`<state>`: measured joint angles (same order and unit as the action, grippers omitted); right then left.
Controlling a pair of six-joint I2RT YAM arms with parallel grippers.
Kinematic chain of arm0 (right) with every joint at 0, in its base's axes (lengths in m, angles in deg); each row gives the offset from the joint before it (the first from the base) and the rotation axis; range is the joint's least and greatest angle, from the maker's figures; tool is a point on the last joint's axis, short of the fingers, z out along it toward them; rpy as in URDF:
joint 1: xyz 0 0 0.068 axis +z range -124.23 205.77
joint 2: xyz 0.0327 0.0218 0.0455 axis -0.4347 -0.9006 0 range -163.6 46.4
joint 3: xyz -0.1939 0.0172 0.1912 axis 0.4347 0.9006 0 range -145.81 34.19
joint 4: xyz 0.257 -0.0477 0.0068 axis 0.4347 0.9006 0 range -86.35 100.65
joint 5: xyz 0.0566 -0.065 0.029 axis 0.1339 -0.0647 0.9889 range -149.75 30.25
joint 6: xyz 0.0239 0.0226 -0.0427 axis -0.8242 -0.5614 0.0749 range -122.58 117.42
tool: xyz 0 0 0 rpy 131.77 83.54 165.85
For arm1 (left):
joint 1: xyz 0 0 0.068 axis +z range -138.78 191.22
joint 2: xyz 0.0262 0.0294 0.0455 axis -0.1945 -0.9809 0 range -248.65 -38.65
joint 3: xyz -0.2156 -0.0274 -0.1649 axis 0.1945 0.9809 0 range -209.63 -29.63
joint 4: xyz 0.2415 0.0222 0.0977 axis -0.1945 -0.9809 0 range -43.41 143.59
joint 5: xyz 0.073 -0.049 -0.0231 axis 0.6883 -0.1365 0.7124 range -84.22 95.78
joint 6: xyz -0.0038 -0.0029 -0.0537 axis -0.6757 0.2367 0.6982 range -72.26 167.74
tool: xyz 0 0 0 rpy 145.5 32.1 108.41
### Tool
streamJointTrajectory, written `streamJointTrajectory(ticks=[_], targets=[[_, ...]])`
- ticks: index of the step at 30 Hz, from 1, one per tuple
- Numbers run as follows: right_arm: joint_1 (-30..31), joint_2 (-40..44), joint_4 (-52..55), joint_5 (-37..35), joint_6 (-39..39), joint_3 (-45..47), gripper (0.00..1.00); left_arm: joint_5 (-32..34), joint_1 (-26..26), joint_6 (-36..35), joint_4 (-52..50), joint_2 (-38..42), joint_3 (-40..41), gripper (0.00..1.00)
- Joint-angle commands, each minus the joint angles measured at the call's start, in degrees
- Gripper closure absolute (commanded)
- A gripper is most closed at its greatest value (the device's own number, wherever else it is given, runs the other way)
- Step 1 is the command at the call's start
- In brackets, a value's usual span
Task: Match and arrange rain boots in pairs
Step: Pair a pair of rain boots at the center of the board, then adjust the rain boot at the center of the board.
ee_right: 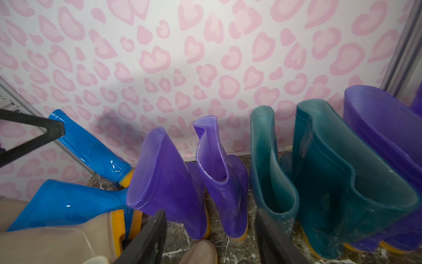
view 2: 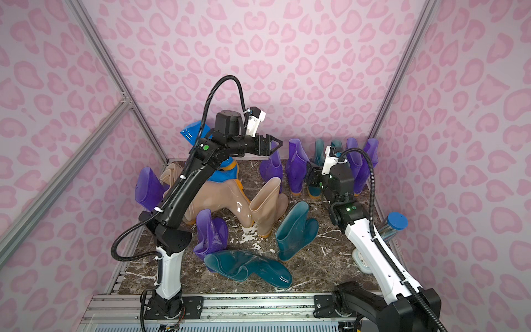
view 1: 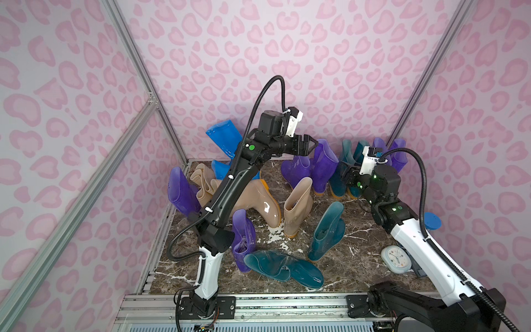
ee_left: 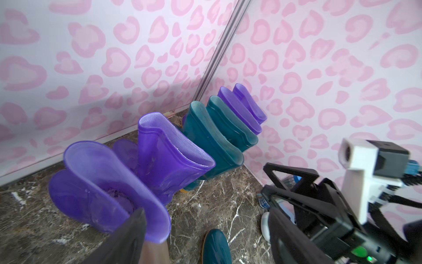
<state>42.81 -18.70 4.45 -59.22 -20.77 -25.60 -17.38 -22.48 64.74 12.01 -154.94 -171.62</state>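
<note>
I count six purple boots [view 1: 324,163]: four upright in the row along the back wall, one leaning at the left edge, one near the front. There are four teal boots [view 1: 327,230]: two in that back row, one standing mid-counter, one flat by the front edge. Two blue boots [ee_right: 75,201] tilt and lie in the back-left corner beside a heap of beige boots [view 1: 297,207]; I can pick out three for sure. The left gripper [view 1: 313,145] hangs spread and empty just above the back-row purple pair. The right gripper [ee_right: 211,214] faces the row, also spread and empty. Bare counter [view 1: 359,244] shows mainly right of centre, toward the clock [view 1: 396,258] and blue-capped cylinder [view 1: 432,221] at the right wall.
</note>
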Motion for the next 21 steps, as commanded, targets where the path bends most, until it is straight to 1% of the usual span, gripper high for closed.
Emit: streamJointTrajectory(ticks=[1,2,5,7,10,12,15,17,18,20,21], targets=[[2.58,0.58,0.59,-3.32,0.79,-0.42,0.36,5.9,1.15,-4.57,-4.37,5.55,3.22,0.12],[3.58,0.83,0.61,-3.75,1.03,-0.42,0.36,8.26,2.1,-4.89,-4.49,8.3,6.15,0.08],[6.26,1.43,0.03,-4.15,1.56,-0.07,0.36,11.9,6.55,-4.17,-2.45,17.09,17.13,0.0],[8.05,1.71,-0.31,-4.3,2.16,0.09,0.36,13.37,10.72,-2.36,-0.58,23.01,24.82,0.0],[11.41,1.97,-1.17,-4.39,2.72,-0.01,0.36,15.27,18.58,2.22,2.25,32.74,37.09,0.0],[14.33,2.0,-1.72,-4.9,2.96,-0.02,0.36,17.22,22.75,3.3,1.88,38.66,44.04,0.01],[19.77,1.86,-1.29,-8.35,4.0,-0.6,0.36,19.1,24.8,2.57,-1.01,45.61,51.15,0.0],[23.52,1.69,0.33,-11.69,4.4,-1.26,0.35,17.21,24.82,1.15,-2.47,49.13,54.91,0.01],[25.46,1.56,1.81,-15.05,4.72,-1.61,0.35,14.77,24.82,0.3,-2.49,50.63,56.94,0.02],[28.41,2.17,4.13,-21.21,4.51,-1.59,0.33,7.42,24.66,-1.62,-3.28,51.64,58.23,0.05],[28.98,3.05,5.11,-22.94,4.0,-1.12,0.32,4.06,24.07,-2.53,-4.09,51.54,57.9,0.07]])
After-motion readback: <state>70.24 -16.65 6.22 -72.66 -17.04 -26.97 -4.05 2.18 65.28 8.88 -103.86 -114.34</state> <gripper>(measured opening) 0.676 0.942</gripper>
